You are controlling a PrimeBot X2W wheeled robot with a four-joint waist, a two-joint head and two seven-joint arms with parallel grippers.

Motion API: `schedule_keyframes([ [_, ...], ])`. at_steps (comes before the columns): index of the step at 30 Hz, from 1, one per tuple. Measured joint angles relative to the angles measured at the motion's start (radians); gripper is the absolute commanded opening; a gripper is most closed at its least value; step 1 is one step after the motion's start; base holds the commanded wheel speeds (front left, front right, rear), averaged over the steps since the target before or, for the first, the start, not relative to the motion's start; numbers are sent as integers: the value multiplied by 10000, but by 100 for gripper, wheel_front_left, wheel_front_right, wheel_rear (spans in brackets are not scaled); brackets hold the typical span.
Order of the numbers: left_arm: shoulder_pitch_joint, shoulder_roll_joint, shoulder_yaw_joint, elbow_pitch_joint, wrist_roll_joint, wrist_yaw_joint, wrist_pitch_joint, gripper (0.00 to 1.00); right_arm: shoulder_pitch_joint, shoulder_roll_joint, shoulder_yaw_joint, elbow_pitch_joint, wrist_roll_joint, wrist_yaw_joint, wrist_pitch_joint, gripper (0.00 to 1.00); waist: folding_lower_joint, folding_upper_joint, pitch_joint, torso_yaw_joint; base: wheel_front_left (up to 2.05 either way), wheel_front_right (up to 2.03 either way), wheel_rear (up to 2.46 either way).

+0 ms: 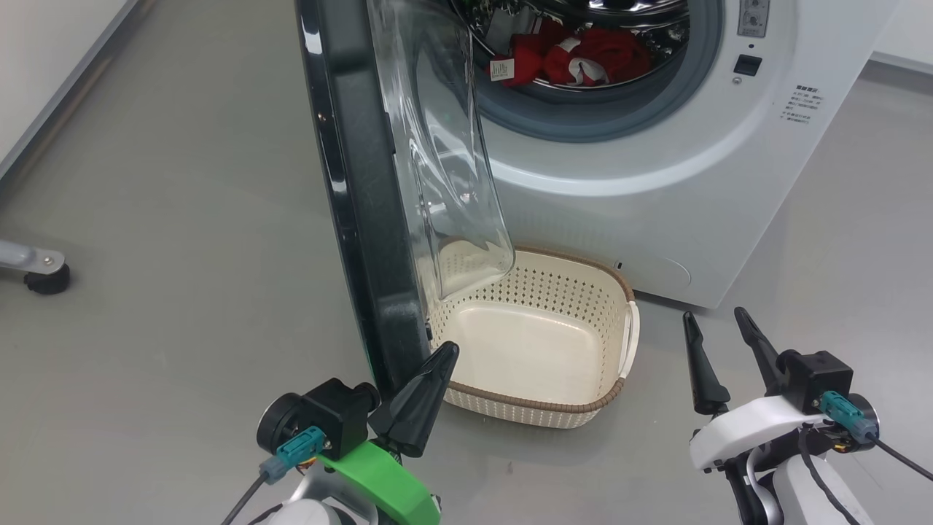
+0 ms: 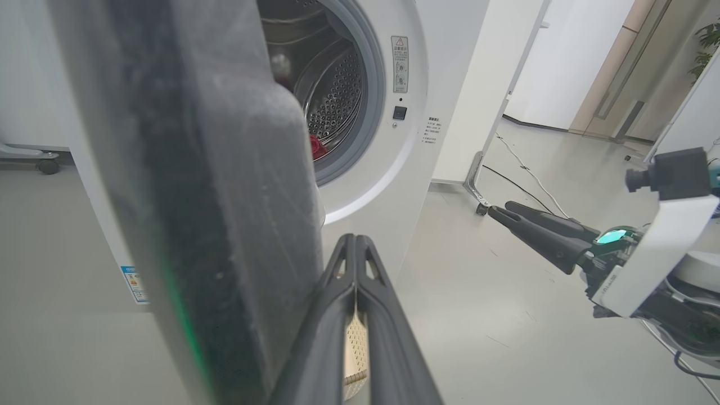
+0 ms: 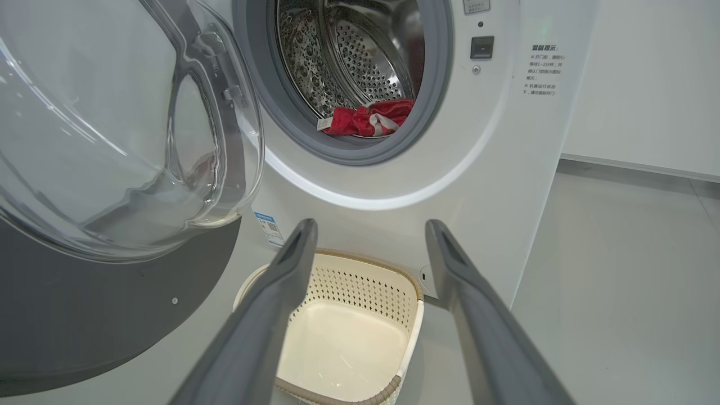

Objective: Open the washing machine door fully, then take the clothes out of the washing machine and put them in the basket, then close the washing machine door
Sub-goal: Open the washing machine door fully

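Note:
The white washing machine stands at the back with its door swung out towards me, black rim edge-on and glass bowl facing right. Red clothes lie in the steel drum. The cream basket sits on the floor below the opening, nothing in it. My left gripper is shut and holds nothing, its tip close beside the door's lower rim on the basket side. My right gripper stands open right of the basket. In the right wrist view its fingers frame the basket below the clothes.
A wheeled stand foot sits on the grey floor at far left, by a pale wall. The left wrist view shows a metal stand leg and cables on the floor right of the machine. Open floor lies to the right.

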Motion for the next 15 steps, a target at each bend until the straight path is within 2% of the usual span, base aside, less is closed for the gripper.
schedule_keyframes([
  [10,18,-31,251,267,-61,165,-173,0,-9,12,-146,27,-12,8,2,100,0,0,-47,78,0,0,0],
  [15,25,-17,616,504,-127,497,-286,0,-9,21,-201,65,-111,36,2,100,0,0,-85,140,0,0,0],
])
